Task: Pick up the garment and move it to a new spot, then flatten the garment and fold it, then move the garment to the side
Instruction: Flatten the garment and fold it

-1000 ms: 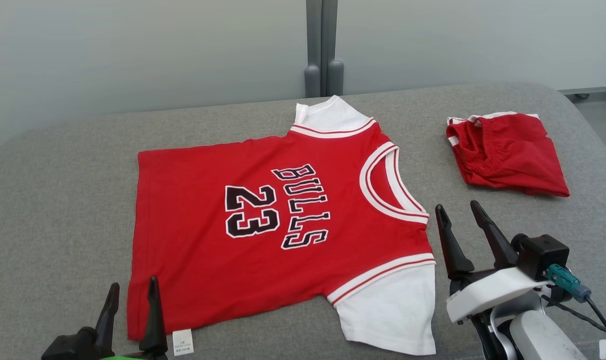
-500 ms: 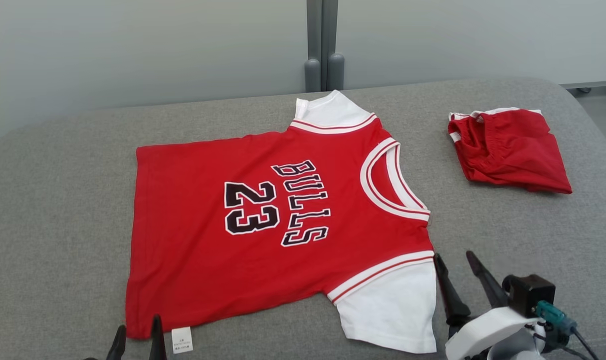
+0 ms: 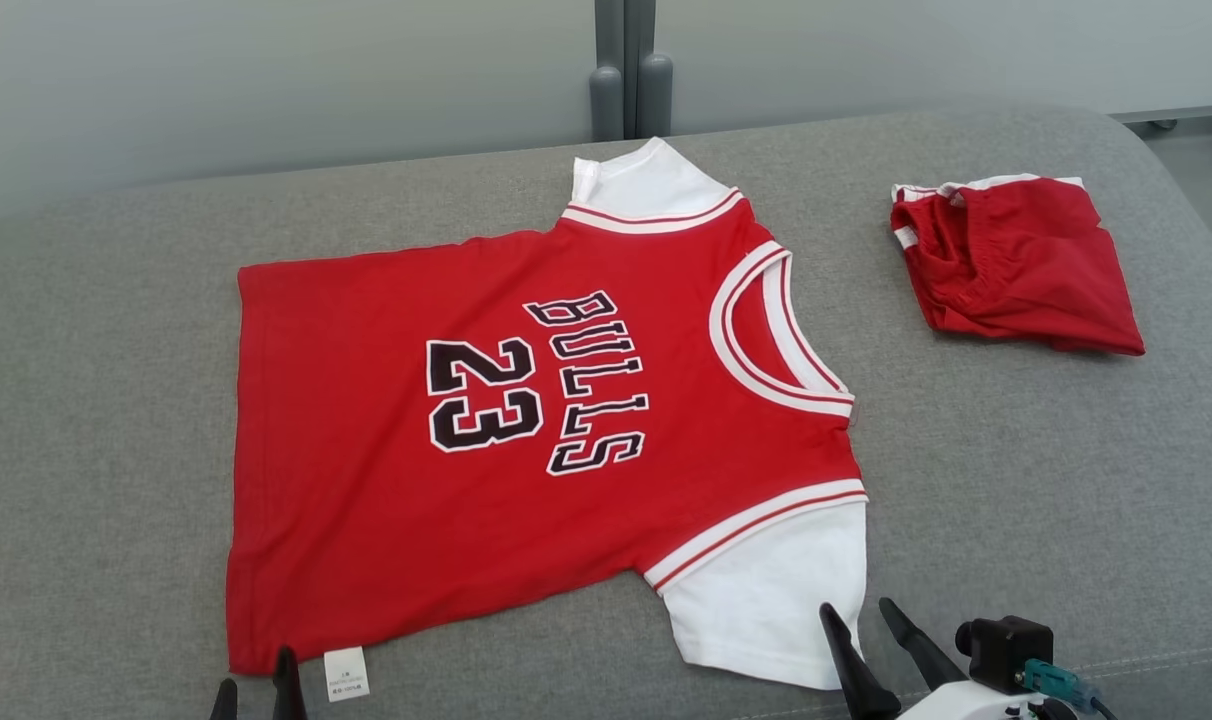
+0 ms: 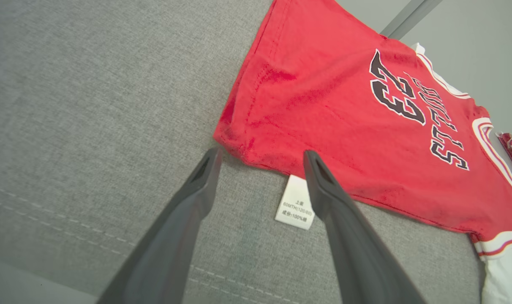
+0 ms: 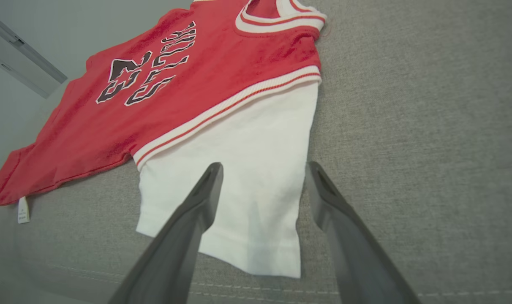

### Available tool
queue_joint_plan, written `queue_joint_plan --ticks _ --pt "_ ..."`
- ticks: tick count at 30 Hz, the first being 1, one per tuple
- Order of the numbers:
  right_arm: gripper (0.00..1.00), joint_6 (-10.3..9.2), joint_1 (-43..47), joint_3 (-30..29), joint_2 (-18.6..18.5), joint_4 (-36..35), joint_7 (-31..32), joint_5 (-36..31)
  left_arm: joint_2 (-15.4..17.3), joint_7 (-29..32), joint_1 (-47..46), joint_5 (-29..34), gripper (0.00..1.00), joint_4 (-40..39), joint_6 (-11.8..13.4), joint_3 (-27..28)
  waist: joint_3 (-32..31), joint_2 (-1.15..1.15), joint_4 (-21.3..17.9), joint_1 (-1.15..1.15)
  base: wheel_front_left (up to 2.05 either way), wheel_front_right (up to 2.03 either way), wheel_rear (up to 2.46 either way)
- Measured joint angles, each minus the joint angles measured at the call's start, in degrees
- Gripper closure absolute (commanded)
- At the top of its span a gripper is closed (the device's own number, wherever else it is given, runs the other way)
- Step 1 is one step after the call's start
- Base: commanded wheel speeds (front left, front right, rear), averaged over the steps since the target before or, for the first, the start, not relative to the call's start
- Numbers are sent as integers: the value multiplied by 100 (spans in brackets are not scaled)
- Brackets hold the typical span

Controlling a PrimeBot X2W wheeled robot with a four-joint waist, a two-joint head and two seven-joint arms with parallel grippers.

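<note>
Left pincer [image 3: 256,690] poked up at the lower left edge of the head view, its two dark fingers spread apart and holding nothing. In the left wrist view the same pincer [image 4: 262,154] hung over the lower corner of the garment's hem, with one fingertip at the corner and the other beside the white label [image 4: 295,202]; whether they touched the cloth could not be told.

The right pincer [image 3: 856,615] stood at the lower right of the head view, likewise parted and empty. In the right wrist view its fingers [image 5: 264,165] framed the outer edge of the white sleeve [image 5: 239,139].

The garment [image 3: 366,450], a red jersey with white sleeves and white-and-red trim, lay spread flat across the middle of the grey fabric tabletop [image 3: 1016,480]. Its hem faced frame left and its neckline faced frame right. Black "BULLS" and "23" lettering ran sideways on the chest. The label [image 3: 344,672] stuck out from the hem at the lower left.

A second red piece [image 3: 1016,270], folded, with white edging, sat at the upper right, well apart from the jersey. Behind the tabletop ran pale wall panels with a grey post [image 3: 626,75] at the top centre.
</note>
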Motion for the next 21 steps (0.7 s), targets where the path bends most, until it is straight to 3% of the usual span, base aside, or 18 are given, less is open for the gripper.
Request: queue_joint_plan --ticks 21 --pt "0 364 -163 285 11 720 137 133 -14 34 -849 -315 0 801 0 82 309 0 -108 0 0 0 0"
